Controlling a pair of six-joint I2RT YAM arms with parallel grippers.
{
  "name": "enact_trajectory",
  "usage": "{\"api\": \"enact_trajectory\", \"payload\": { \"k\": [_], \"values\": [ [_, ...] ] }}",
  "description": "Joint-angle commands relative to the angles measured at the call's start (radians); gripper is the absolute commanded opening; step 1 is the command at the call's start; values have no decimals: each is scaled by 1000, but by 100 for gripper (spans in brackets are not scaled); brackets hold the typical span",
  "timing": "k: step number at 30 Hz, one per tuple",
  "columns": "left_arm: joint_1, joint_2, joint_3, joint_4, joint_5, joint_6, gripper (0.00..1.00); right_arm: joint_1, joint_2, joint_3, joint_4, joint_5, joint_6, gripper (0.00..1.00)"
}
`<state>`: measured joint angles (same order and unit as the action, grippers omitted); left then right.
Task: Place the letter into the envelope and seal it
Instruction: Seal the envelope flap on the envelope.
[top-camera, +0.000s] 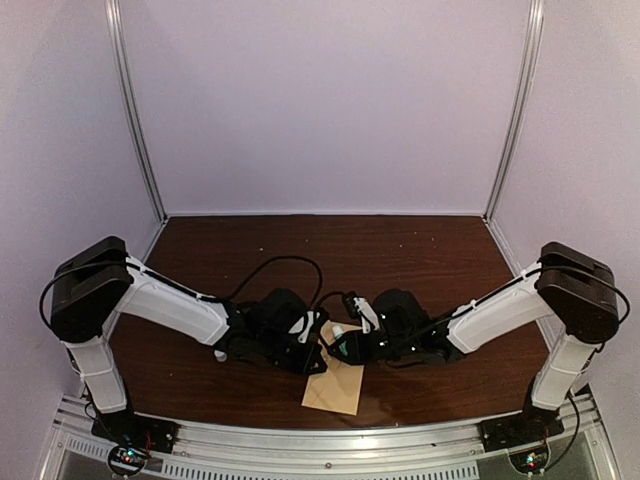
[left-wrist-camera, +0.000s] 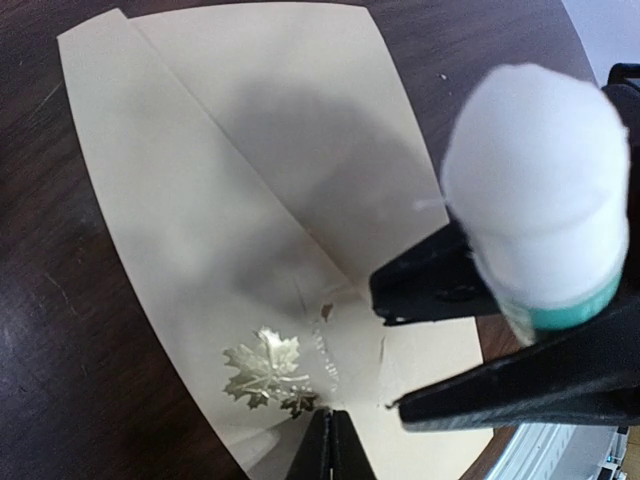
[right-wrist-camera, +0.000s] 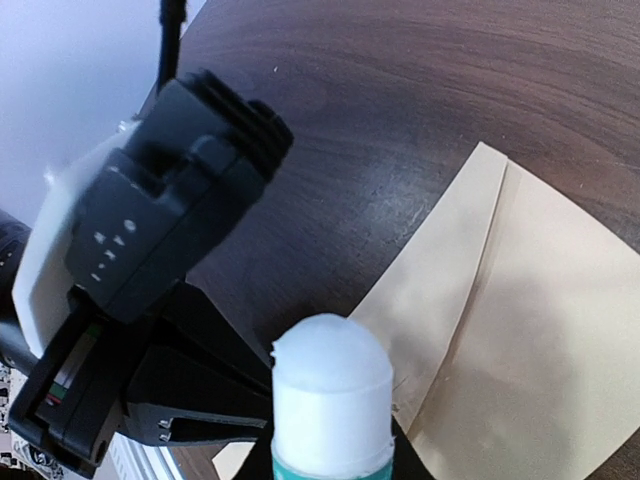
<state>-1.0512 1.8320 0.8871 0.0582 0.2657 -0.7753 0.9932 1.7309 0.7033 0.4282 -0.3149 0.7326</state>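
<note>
Tan envelope (left-wrist-camera: 250, 200) is lying on the desk (top-camera: 400, 260), the left claw (left-wrist-camera: 326, 442), jaws together, apparently pinning it while the right claw (left-wrist-camera: 395, 356) is clamping a glue stick (left-wrist-camera: 540, 200) above for sealing; letter unseen.

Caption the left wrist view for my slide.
Right hand holds a glue stick over the envelope with its gold leaf emblem.

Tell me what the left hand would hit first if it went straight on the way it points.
The envelope. The shut left hand points down at it beside the gold leaf emblem, nothing between; its tips look on or just above the paper, but depth is unclear.
</note>
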Motion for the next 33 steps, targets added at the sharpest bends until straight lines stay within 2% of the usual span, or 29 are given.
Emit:
{"api": "enact_trajectory", "payload": {
  "k": [1,11,21,33],
  "values": [
    [-5,-27,-20,-11,-24,-9,0,-7,29,28,63,-26,15,0],
    [-14,-63,-34,1,-35,-32,0,-11,91,28,74,-43,34,0],
    [-79,-92,-110,88,-18,-124,0,-16,114,22,59,-38,45,0],
    [-87,-83,-180,132,-40,-166,0,17,115,19,30,-106,40,0]
  ]
}}
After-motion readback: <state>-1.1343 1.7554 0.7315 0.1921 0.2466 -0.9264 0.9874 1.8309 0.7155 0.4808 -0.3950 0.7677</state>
